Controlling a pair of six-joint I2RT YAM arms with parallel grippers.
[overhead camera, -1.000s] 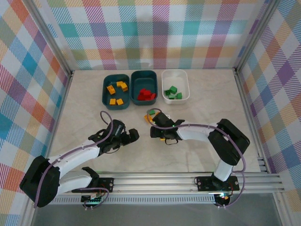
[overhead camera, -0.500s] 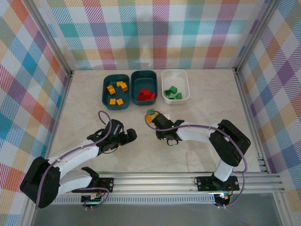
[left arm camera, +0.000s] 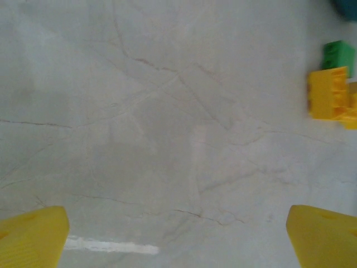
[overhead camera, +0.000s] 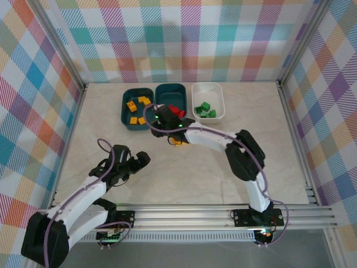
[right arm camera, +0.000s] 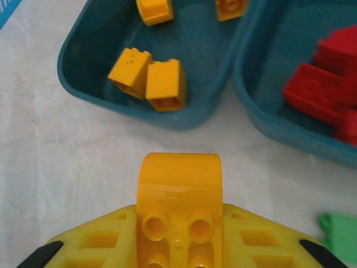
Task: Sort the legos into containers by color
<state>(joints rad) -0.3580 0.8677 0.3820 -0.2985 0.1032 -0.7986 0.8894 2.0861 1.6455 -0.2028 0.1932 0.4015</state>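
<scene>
My right gripper (overhead camera: 159, 125) is shut on a yellow-orange lego (right arm camera: 179, 205), held above the table just short of the bins. Ahead of it, the left dark teal bin (right arm camera: 83, 78) holds several yellow-orange legos (right arm camera: 146, 81), and the middle dark teal bin (right arm camera: 262, 120) holds red legos (right arm camera: 326, 92). The white bin (overhead camera: 217, 100) holds green legos (overhead camera: 204, 109). A green lego (left arm camera: 338, 54) and some yellow legos (left arm camera: 328, 92) lie loose on the table. My left gripper (overhead camera: 140, 159) is open over bare table with nothing between its yellow fingertips (left arm camera: 33, 237).
The three bins (overhead camera: 138, 124) stand side by side at the back of the marble tabletop. The loose legos (overhead camera: 179, 141) lie under my right forearm. Plaid walls and a metal frame (overhead camera: 293, 123) enclose the table.
My right gripper has carried the yellow-orange lego from mid-table up and left to the near edge of the teal bins. My left arm has drawn back to the left.
</scene>
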